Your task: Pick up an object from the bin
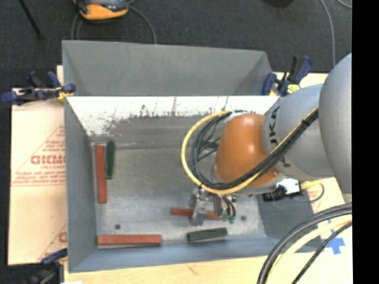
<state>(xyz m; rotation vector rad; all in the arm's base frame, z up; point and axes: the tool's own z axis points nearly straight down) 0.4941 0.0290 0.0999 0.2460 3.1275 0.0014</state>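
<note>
Camera view: the gripper [204, 210] is lowered onto a red stick's [179, 212] middle; its state cannot be told.

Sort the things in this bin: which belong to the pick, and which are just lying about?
Belong: gripper; small red stick right at it.
Lying about: left red bar; left green bar; front red bar; front green bar.

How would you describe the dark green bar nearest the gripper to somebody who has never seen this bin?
Start at the grey bin, at its wall along the bottom of the view. The dark green bar lies beside that wall, just below the gripper. The red bar to its left is longer, and the other green stick lies far away by the left wall.
</note>
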